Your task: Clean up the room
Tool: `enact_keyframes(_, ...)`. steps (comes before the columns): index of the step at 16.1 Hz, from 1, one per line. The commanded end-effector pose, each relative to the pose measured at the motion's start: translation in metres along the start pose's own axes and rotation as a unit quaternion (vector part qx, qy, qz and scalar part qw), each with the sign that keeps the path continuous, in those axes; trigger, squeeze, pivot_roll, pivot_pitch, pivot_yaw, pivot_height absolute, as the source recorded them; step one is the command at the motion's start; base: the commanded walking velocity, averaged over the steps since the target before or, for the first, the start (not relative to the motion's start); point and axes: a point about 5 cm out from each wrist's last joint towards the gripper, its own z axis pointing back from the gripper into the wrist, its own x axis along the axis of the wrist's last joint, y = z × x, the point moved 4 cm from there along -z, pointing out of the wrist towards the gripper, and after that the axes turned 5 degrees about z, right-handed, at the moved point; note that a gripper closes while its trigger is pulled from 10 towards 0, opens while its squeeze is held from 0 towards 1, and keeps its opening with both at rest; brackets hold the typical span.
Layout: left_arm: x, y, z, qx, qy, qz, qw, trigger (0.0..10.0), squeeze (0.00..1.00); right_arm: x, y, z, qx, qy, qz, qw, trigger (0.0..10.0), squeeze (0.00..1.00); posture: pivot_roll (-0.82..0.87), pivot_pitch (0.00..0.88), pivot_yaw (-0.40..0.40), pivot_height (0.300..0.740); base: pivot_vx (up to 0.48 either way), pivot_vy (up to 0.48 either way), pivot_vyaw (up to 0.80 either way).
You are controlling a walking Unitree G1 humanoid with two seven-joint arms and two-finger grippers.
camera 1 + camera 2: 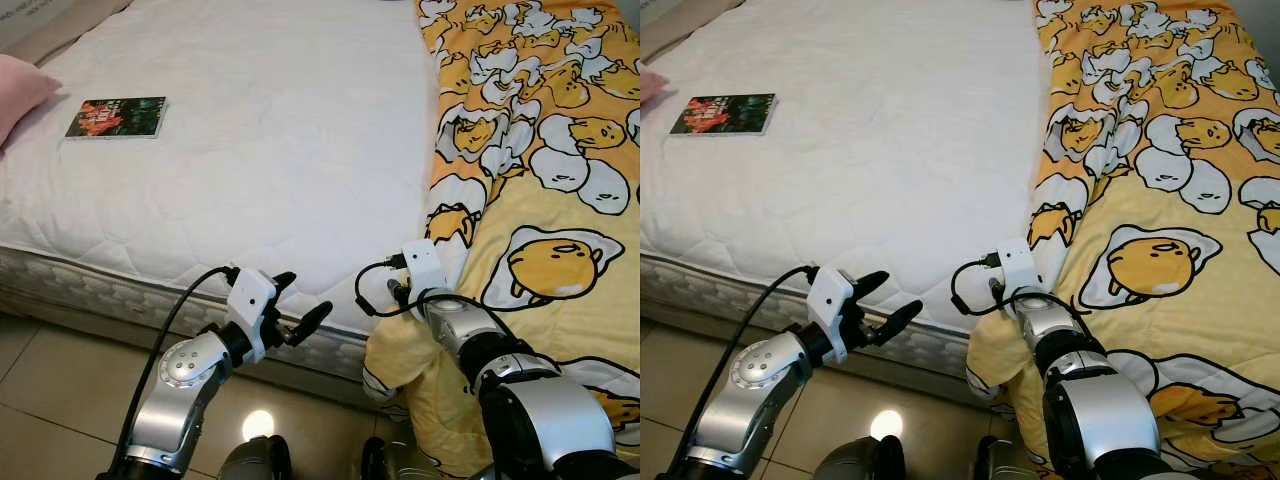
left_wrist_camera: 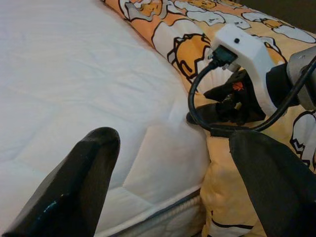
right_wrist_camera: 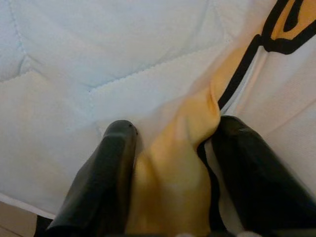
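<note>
The big white mattress (image 1: 250, 150) is lying half bare. The yellow egg blanket (image 1: 540, 200) is covering its right side. The right gripper (image 3: 170, 163) is open around the blanket's edge; it should close and pull slowly. The left gripper (image 1: 295, 305) is waiting open wide.

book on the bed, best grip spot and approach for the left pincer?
The book lies flat on the mattress, far left near the pillow. Being flat and thin, it probably has to be pinched at an edge. I'd take its near long edge, coming low from the foot side with the open left pincer.
</note>
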Motion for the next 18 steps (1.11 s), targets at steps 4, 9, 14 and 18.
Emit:
enact_keyframes(4, -0.001, -0.003, -0.004, -0.010, 0.004, -0.001, 1.000, 10.0, 0.00, -0.011, 0.010, 0.000, 0.024, 0.020, -0.025, 0.999, 0.0, 0.00, 0.06, 0.132, -0.001, 0.740, 0.000, 0.000, 0.00)
enact_keyframes(9, -0.001, -0.002, -0.007, -0.011, 0.005, -0.003, 1.000, 10.0, 0.00, 0.075, 0.031, 0.004, 0.061, -0.112, -0.015, 0.992, 0.0, 0.00, 0.05, 0.114, -0.003, 0.740, 0.000, 0.000, 0.00)
enact_keyframes(14, 0.001, -0.001, -0.013, -0.010, -0.002, -0.007, 1.000, 10.0, 0.00, 0.148, 0.062, 0.025, 0.115, -0.227, 0.029, 0.967, 0.0, 0.00, 0.05, 0.084, -0.020, 0.740, 0.000, 0.000, 0.00)
enact_keyframes(18, 0.001, -0.001, -0.014, -0.007, -0.004, -0.003, 1.000, 10.0, 0.00, 0.105, 0.031, 0.012, 0.019, -0.174, 0.097, 0.980, 10.0, 1.00, 0.04, 0.088, -0.026, 0.740, 0.000, 0.000, 0.00)
